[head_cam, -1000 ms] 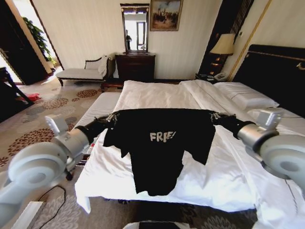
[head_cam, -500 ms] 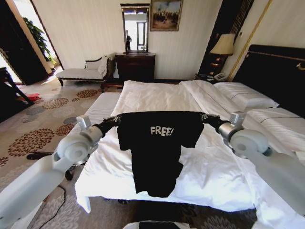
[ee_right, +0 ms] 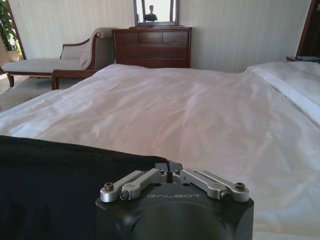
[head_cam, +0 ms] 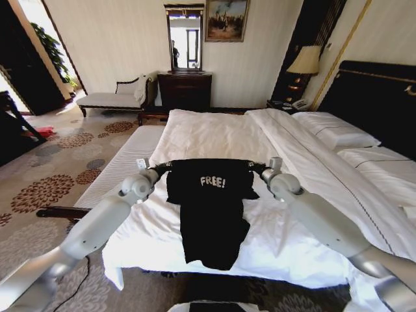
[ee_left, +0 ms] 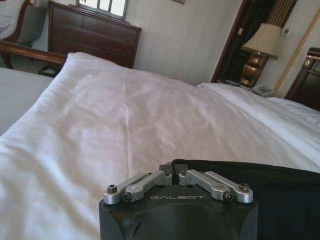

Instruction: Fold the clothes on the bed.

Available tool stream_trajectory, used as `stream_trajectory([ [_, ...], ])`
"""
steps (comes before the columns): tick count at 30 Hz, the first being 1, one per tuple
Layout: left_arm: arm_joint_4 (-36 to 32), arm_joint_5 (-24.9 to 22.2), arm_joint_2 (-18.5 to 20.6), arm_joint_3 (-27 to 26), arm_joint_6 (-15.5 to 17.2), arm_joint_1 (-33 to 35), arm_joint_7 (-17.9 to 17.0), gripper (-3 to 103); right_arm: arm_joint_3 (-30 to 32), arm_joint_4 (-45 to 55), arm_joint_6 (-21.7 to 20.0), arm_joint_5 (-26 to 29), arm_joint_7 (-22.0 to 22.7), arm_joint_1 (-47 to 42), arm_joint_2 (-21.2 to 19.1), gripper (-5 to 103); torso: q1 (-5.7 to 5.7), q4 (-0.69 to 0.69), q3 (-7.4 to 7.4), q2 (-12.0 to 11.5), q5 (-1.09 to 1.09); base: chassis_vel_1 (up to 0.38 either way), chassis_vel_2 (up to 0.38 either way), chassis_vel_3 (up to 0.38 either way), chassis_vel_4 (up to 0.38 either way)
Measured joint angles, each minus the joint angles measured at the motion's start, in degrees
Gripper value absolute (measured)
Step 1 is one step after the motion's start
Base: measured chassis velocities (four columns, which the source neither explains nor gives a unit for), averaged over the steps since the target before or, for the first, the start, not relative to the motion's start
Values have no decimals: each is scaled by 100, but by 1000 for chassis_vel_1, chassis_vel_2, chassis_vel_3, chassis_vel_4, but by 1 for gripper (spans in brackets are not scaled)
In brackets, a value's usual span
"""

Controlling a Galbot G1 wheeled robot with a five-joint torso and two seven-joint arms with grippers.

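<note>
Left end effector (ee_left: 173,170) fingertips buried under T-shirt (ee_left: 260,192) shoulder edge, contact line hidden. Right end effector (ee_right: 169,167) same, tips masked by black fabric. T-shirt cut off by frame edge in both wrist views. Head view: shirt back side hidden; bed (head_cam: 214,133) foot partly covered.

A dark wooden dresser (head_cam: 185,91) stands against the far wall, with a tall mirror (head_cam: 185,39) above it and a framed painting (head_cam: 225,20) hanging just beside the mirror. Near the dresser sits a pale chaise (head_cam: 114,97) with a curved wooden frame. A lamp (head_cam: 304,62) with a cream shade stands on a nightstand in the far corner, a telephone (head_cam: 300,104) beside it. A narrow striped bench (head_cam: 123,162) lies on the patterned carpet (head_cam: 49,182). A leafy plant (head_cam: 52,55) stands by the bright doorway.
</note>
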Motion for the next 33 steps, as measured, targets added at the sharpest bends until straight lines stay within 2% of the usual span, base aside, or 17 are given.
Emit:
stream_trajectory([
  [3, 382, 114, -222, 137, -42, -207, 108, 0, -176, -445, 143, -109, -111, 173, 206, 0, 0, 0, 0, 0, 0, 0, 0, 0, 0],
  [8, 1483, 474, -706, 302, -156, -607, 387, 0, -426, -1430, 442, -322, -374, 689, 621, 0, -1, 2, 0, 1, -2, 0, 0, 0, 0],
  [13, 2060, 691, -917, 331, -221, -749, 498, 0, -538, -1941, 523, -401, -417, 952, 862, 0, -1, 2, 0, 0, -1, 0, 0, 0, 0],
  [16, 2697, 946, -1188, 321, -309, -946, 627, 0, -620, -2560, 684, -535, -496, 1174, 1190, 0, -1, 3, 0, 0, -1, 0, 0, 0, 0],
  [18, 2802, 985, -1242, 313, -323, -985, 645, 0, -627, -2657, 712, -561, -505, 1201, 1248, 0, -1, 3, 0, 0, -2, 0, 0, 0, 0],
  [26, 3968, 1341, -1930, 322, -464, -1469, 932, 0, -621, -3799, 1029, -857, -629, 1492, 1971, 0, -2, 1, -1, 1, -1, 0, 0, 0, 0],
  [33, 4580, 1540, -2278, 354, -550, -1675, 1096, 0, -605, -4193, 1135, -968, -700, 1576, 2255, 0, -2, 2, -1, 1, -1, 0, 0, 0, 0],
])
